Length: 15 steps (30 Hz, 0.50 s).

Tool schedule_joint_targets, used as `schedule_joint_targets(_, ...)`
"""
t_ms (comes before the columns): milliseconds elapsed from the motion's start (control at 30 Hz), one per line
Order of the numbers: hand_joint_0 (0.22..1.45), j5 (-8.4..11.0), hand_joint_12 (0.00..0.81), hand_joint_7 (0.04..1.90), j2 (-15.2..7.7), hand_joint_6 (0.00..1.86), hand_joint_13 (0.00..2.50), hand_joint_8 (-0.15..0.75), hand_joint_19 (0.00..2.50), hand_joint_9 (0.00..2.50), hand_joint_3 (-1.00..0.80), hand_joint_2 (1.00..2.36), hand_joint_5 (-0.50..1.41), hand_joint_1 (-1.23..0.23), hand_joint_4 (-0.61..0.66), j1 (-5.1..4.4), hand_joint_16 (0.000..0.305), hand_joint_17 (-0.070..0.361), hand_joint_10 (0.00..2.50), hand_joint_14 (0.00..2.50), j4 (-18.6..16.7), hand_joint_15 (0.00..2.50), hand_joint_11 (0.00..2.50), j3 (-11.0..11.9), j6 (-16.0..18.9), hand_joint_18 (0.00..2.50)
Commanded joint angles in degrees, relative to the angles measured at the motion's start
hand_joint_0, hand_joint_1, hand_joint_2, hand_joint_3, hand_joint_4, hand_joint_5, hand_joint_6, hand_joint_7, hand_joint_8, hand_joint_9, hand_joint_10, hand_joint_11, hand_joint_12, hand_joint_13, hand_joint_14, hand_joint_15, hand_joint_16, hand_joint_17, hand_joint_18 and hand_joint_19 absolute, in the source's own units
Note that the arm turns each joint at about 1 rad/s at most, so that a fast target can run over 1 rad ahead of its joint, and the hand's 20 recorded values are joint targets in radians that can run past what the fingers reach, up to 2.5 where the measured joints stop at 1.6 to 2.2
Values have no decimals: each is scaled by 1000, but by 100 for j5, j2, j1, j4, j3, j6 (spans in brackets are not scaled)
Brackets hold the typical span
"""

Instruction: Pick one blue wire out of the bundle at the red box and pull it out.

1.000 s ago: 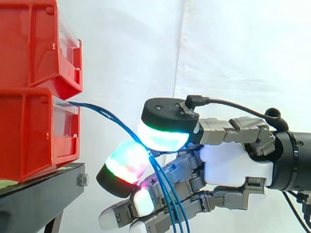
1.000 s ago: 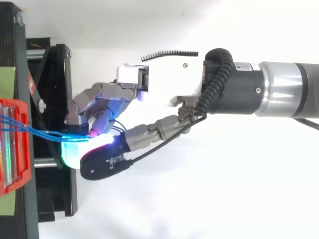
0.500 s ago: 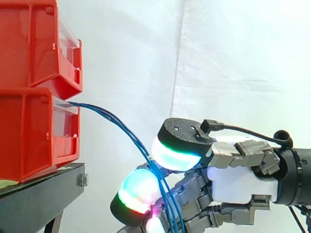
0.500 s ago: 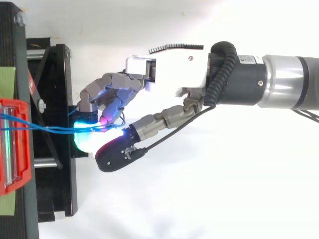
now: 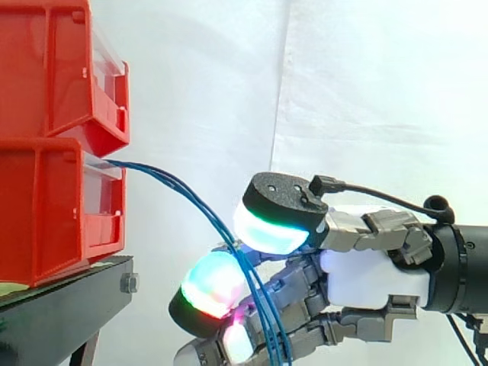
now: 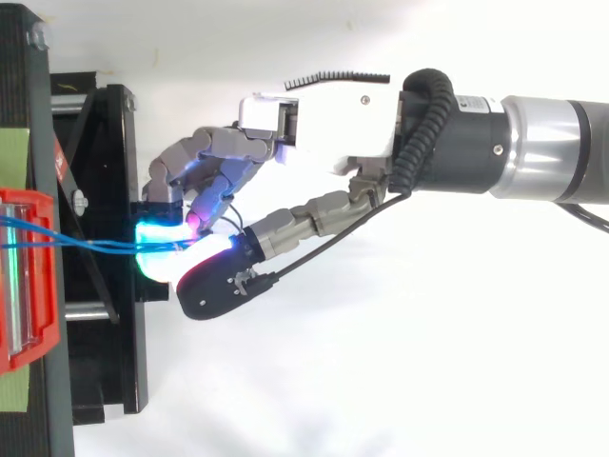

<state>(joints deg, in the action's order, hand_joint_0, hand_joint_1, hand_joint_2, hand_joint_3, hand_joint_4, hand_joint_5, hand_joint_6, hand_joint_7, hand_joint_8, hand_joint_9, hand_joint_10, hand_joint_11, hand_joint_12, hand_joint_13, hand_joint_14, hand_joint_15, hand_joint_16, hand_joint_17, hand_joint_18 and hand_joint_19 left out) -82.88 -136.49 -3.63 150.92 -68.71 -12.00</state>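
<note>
Change over half a second: my hand (image 5: 370,278) has come up slightly toward 12 o'clock in the side view. In the top view my hand (image 6: 333,133) sits at almost the same place.
Change over one second: my hand is lower and farther toward 3 o'clock, away from the bins, so a longer run of wire spans the gap.
Grip: my thumb and fingers are curled, and two glowing pads (image 5: 267,229) close on a bundle of thin, glossy blue wires (image 5: 136,166). Several strands run through the pinch; I cannot tell whether one is separated.
Wire path, side view: the blue wires leave the top edge of the clear plastic front (image 5: 103,191) of the lower red plastic bin (image 5: 46,221), arc toward 4 o'clock, pass between the pads and hang toward 6 o'clock across my fingers.
Wire path, top view: the blue wires (image 6: 95,247) run nearly straight from the bin at 9 o'clock into the pads.
Bins: smooth, hard, ribbed walls; an upper red plastic bin (image 5: 46,69) is stacked on the lower one.
Stand: flat black stand (image 5: 69,313) with a bolt head on its face, under the bins.
Hand build: smooth white palm shell, grey segmented fingers, thick rounded pads with matte black caps. The upper pad glows white-cyan with a green rim; the lower one glows cyan, green and red.
Backdrop: white curtain (image 5: 366,91) in soft vertical folds.
</note>
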Motion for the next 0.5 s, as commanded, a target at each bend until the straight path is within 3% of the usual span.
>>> schedule_joint_targets(0,503,0,468,959,0,836,482,400,338,829,-372,1010,-205,-610,306,3,68,153,13,6,7,166,521,24,-4,516)
schedule_joint_targets(467,513,-17,466,962,0,833,489,395,348,828,-351,1011,-204,-586,303,47,67,151,14,6,7,175,527,33,-30,511)
